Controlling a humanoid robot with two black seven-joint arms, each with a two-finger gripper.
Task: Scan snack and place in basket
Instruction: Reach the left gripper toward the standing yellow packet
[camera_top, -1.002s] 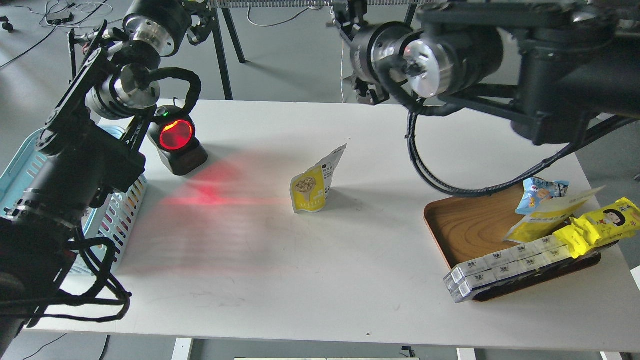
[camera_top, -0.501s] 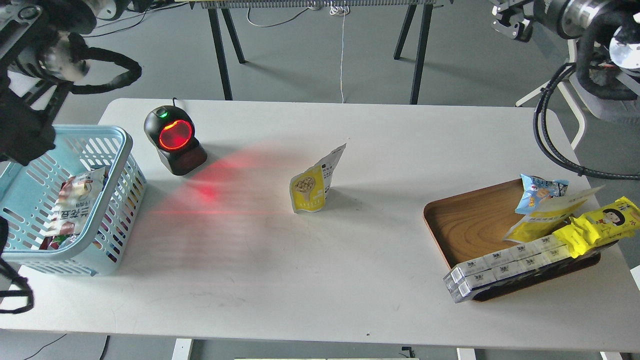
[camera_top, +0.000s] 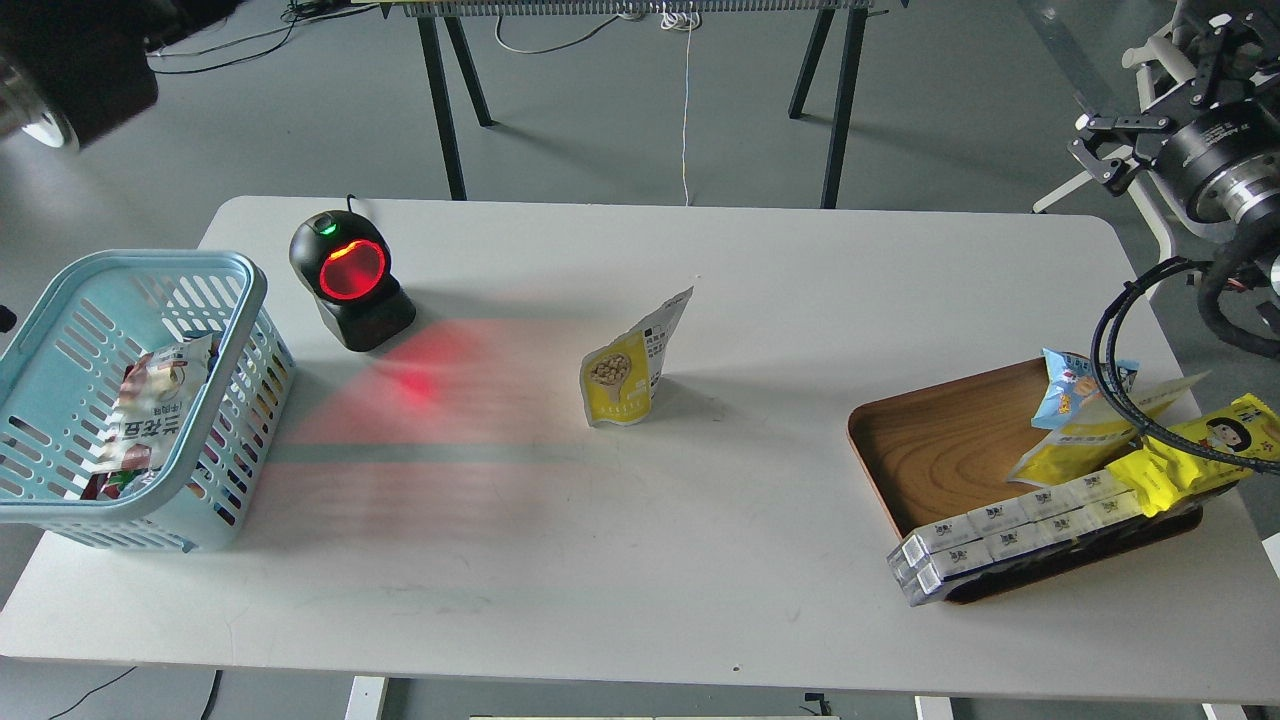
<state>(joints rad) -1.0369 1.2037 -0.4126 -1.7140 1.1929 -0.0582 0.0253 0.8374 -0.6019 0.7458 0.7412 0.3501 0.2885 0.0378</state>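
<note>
The snack (camera_top: 628, 368), a white and yellow pouch with a spoon of beans pictured on it, stands upright near the middle of the white table (camera_top: 640, 560). The light blue basket (camera_top: 150, 258) stands at the table's left edge, with a white-and-red packet (camera_top: 150, 400) inside. My right gripper (camera_top: 1105, 150) is raised off the table's far right corner, far from the pouch. It is seen small and dark, but its fingers can be told apart. Of my left arm only a blurred dark part shows at the top left corner; its gripper is out of view.
A black scanner (camera_top: 350, 280) with a glowing red window stands at the back left and throws red light on the table. A brown wooden tray (camera_top: 940, 440) at the right holds several packets and white boxes (camera_top: 1010, 530). A black cable (camera_top: 1130, 400) hangs over the tray.
Both arms have swung outward from over the table. The left arm no longer covers the basket, and the right arm has pulled back to the far right. The pouch has not moved.
</note>
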